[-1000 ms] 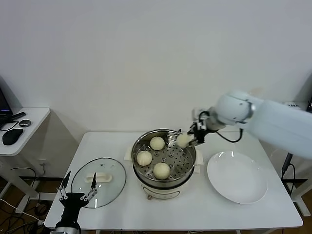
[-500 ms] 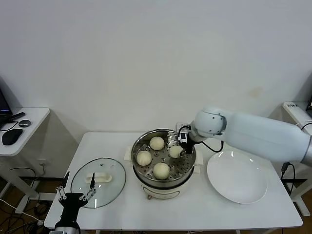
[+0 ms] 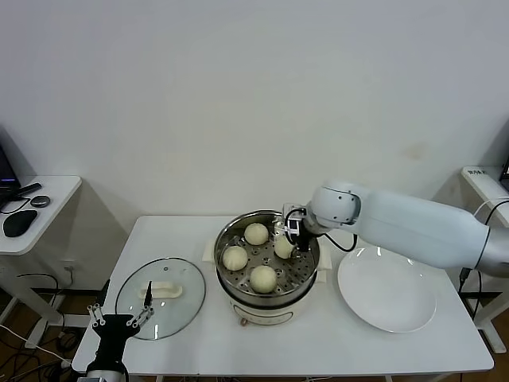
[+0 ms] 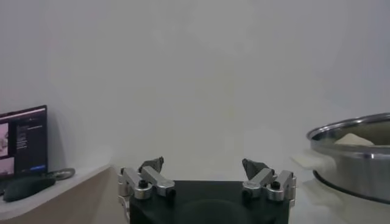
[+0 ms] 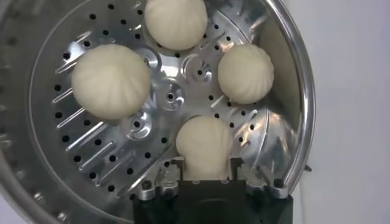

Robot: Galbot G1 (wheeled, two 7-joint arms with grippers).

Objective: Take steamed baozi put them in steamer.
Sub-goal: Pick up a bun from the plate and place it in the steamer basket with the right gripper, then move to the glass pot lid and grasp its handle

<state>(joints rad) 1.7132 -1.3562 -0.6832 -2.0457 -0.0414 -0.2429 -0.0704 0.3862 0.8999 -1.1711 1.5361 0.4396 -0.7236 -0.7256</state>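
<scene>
The right gripper (image 3: 293,238) is low inside the round shiny stainless-steel steamer (image 3: 306,267), at its right far part, and the fourth small cream-white round baozi (image 5: 204,145) sits between its fingers, on the perforated metal tray (image 5: 103,146); the jaws look partly spread beside the bun, but whether they press it or are letting go I cannot tell; the bun lies straight ahead of the claw, toward the middle of the tray, so a pull-out should go up and back, away from it; being round, it has no long axis to mind. The three other baozi (image 3: 235,258) rest apart from each other on the left, far and near sides; the white round plate (image 3: 387,289) at right holds nothing. The left gripper (image 3: 119,321) waits with its jaws wide at the near left table edge, just near of the flat glass lid (image 3: 161,296), well away from the pot; the right arm is clearly the nearer one.
</scene>
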